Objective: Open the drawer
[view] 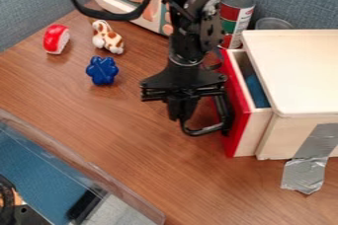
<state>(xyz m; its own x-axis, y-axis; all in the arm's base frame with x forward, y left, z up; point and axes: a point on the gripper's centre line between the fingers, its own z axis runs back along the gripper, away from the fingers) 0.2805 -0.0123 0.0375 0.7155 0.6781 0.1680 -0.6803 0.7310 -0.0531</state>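
Note:
The black gripper (180, 113) hangs in the middle of the camera view, left of the drawer's red front (239, 113) and right at its black handle (203, 131). Its lower end overlaps the handle's outer bar; whether it holds the bar or only touches it, I cannot tell. The drawer stands partly out of the light wooden box (298, 71), leaving a narrow gap along the box's left side. Something blue (256, 91) lies inside the drawer. Part of the handle is hidden behind the gripper.
A blue toy (102, 70), a red and white toy (57, 39) and a spotted animal figure (107, 37) lie at the upper left. Cans (236, 14) stand behind the box. Silver tape (306, 174) runs from box to table. A clear-walled bin (99, 179) occupies the lower left.

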